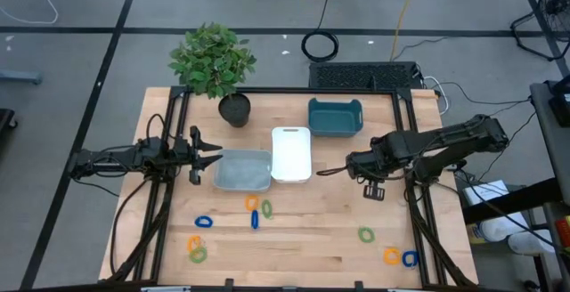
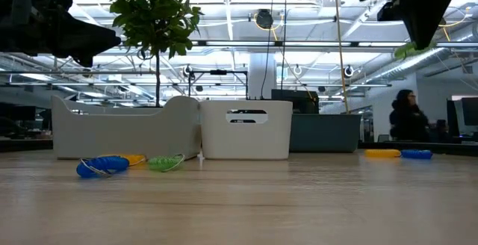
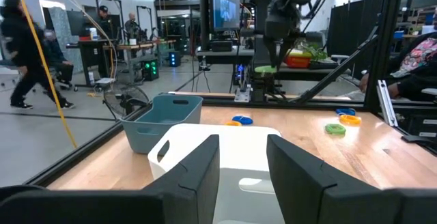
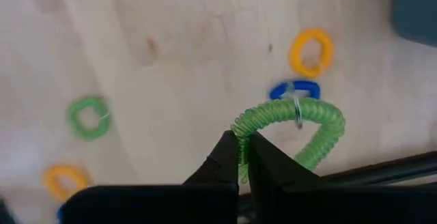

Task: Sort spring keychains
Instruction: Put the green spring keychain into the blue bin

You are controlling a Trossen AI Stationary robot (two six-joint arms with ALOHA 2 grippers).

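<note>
Pinched tight, the jaws of the right gripper (image 4: 240, 157) clamp one end of a green coiled plastic spring keychain (image 4: 293, 128), whose loop with a small metal ring curls out past the fingertips above the light wooden table (image 1: 321, 239). In the high view that gripper (image 1: 322, 171) sits at about three o'clock from the table's centre, just right of the white rectangular plastic tray (image 1: 291, 153). The left gripper (image 1: 216, 159) waits at about nine o'clock, at the left edge of the pale grey plastic tray (image 1: 242, 170); its two dark fingers (image 3: 194, 176) stand partly apart with nothing between them. A teal plastic bin (image 1: 335, 117) lies at about one o'clock, and a potted green plant (image 1: 214, 59) in a black pot at eleven o'clock. The other spring keychains lie loose on the near half of the table: an orange loop (image 1: 252, 203), a green loop (image 1: 265, 209) and a blue loop (image 1: 255, 220) clustered just left of the table's centre, a blue one (image 1: 204, 223) toward seven, an orange-and-green pair (image 1: 195, 248) farther toward seven, a lone green one (image 1: 365, 234) toward five, and an orange one (image 1: 392, 255) touching a blue one (image 1: 410, 258) at the four-to-five o'clock corner.
</note>
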